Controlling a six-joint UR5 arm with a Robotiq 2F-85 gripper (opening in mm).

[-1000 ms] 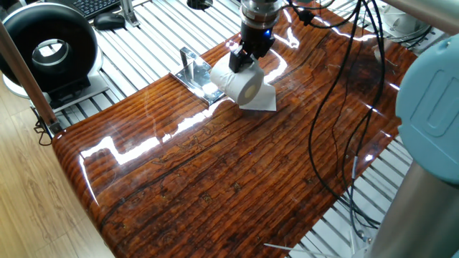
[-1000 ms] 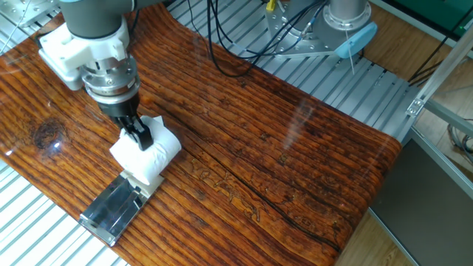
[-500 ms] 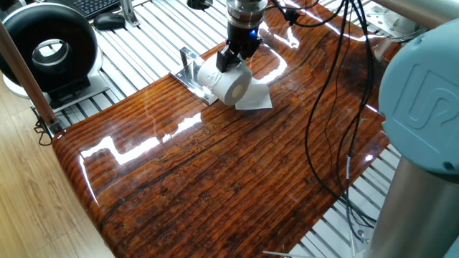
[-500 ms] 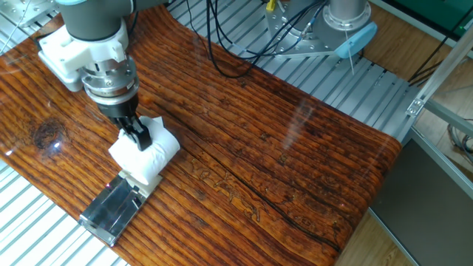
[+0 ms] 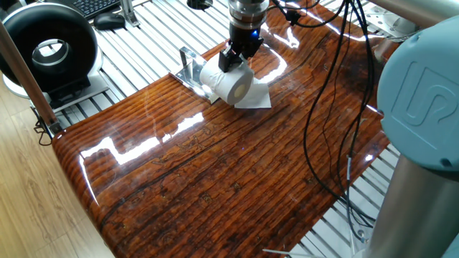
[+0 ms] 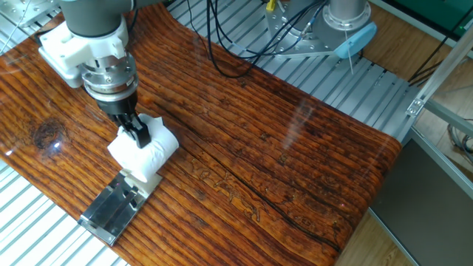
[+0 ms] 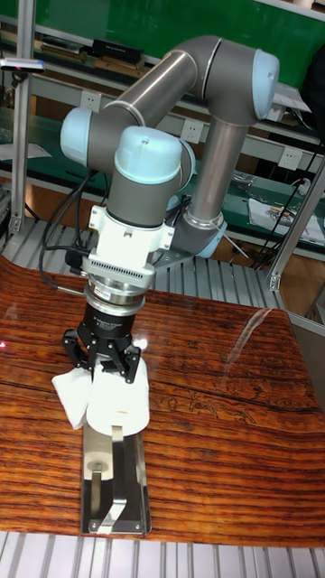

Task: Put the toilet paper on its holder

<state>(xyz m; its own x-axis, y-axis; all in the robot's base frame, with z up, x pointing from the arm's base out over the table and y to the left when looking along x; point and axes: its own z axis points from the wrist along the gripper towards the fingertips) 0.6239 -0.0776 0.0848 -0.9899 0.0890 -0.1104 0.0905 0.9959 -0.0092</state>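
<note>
At table (image 5: pixel 215 186) edge, with holder (image 7: pixel 115 488) as landmark throughout. Arm angled down from behind holder, wrist nearly vertical over it. Gripper (image 6: pixel 138 134) clenched on toilet paper (image 5: pixel 226 80), fingers pinching roll wall from above; roll carried with axis roughly level, core opening facing away from holder in one fixed view. Loose sheet (image 5: pixel 252 99) trailing in air above wood on far side of roll from holder.

Change over last second: roll shifted toward holder, from just beside base plate to overlapping its near end; between half a second ago and now, almost no further travel. In tall fixed view, roll now hanging directly over inner end of base plate, bent bar's upright end visible just below roll, not yet inside core as far as can be seen.

Judgement: approach phase nearly complete, insertion not done. Core apparently lined up along bar axis; next move likely a short slide along bar. Risk: core edge catching bar tip, or trailing sheet dragging under roll.
</note>
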